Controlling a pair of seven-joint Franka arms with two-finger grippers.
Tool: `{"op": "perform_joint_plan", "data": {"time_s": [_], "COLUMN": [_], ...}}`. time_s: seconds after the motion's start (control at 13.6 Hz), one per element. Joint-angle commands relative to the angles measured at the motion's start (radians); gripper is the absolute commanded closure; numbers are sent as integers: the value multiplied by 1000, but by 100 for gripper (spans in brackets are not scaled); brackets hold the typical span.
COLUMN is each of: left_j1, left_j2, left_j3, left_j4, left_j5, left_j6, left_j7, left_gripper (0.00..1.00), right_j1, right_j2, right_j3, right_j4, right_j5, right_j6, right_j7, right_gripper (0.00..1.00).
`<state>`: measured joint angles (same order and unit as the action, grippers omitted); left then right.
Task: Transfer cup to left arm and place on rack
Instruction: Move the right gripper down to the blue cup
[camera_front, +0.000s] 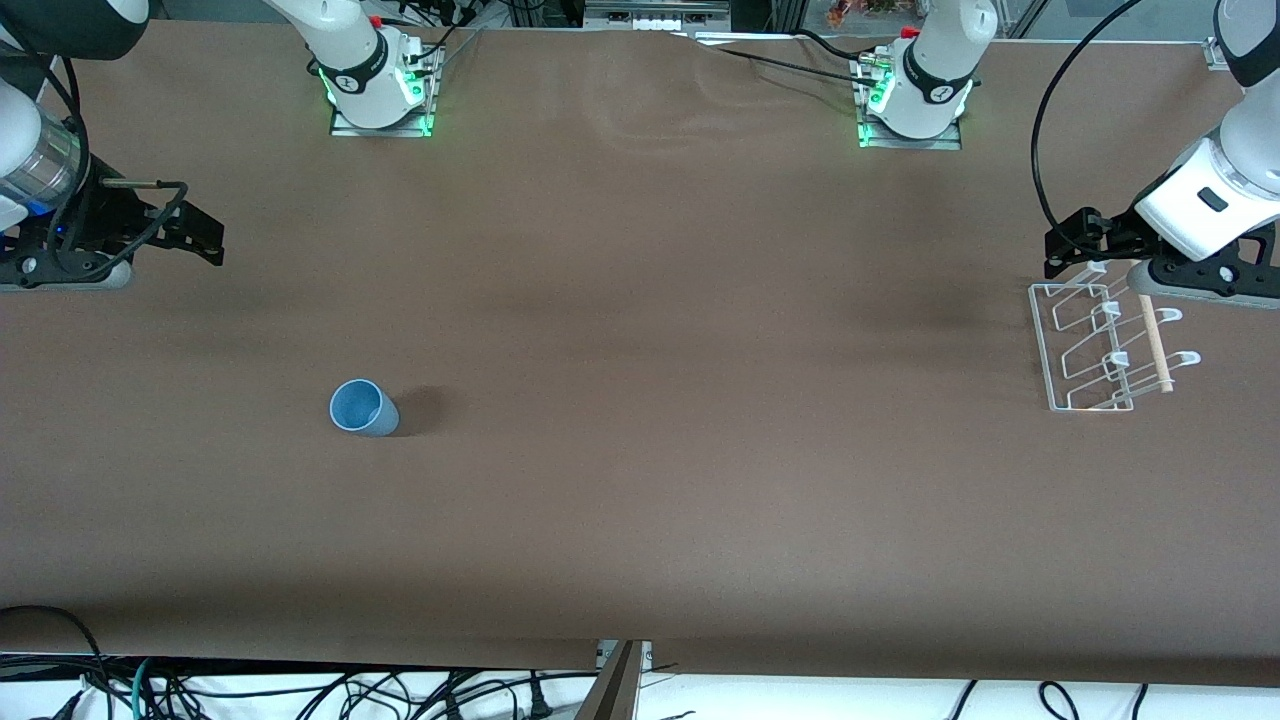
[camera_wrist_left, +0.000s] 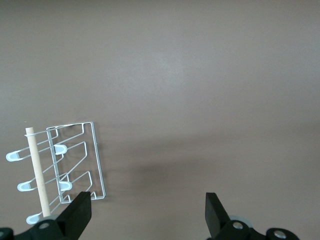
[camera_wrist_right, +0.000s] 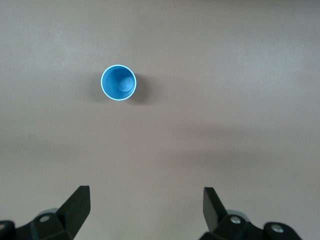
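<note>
The first step is the right arm's: reach the cup (camera_front: 362, 408) and pick it up. The right gripper (camera_front: 195, 235) hangs at its own end of the table with its fingers spread wide and nothing between them. The cup stands upright on the table (camera_front: 640, 330), well apart from that gripper and nearer the front camera. In the right wrist view the cup (camera_wrist_right: 119, 83) sits ahead of the fingertips and off-centre between them.

To do this well, I would bring the gripper over the cup until it is centred between the fingers. Then descend and close on the wall low enough to leave the upper part free for the left arm (a handover needs room for a second grip). The cup is light and tapered, so a glancing touch could tip it.

The cup looks empty; its bottom shows bare.

The left gripper (camera_front: 1110, 240) waits over the rack (camera_front: 1085, 345), fingers wide apart and empty. The rack (camera_wrist_left: 75, 162) holds a wooden rod across its hooks.
</note>
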<state>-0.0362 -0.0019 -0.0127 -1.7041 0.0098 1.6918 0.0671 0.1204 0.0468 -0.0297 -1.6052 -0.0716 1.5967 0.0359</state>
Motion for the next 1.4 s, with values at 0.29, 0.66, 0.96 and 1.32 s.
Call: {"op": "perform_joint_plan", "data": {"time_s": [0.29,0.66,0.96,1.32], "left_j1": [-5,-5,-5,-5], "left_j2": [-1,-1,-1,-1], "left_j3": [3,3,3,3], "left_j4": [3,3,3,3], "left_j5": [-18,-18,-18,-18], "left_j6": [5,5,5,5], "left_j7": [-7,-6,-7,-6], "left_gripper": [0,0,0,0], "right_j1": [-16,-18,-24,-24], "right_j2": [39,94,185,321], "right_j3": [19,25,24,25], "right_j4": [56,1,-22,-21], "right_j5": [-11,-14,-14,21], "right_j6": [-14,99,216,327], "right_j7": [-10,5,-7,15], "right_gripper": [0,0,0,0]}}
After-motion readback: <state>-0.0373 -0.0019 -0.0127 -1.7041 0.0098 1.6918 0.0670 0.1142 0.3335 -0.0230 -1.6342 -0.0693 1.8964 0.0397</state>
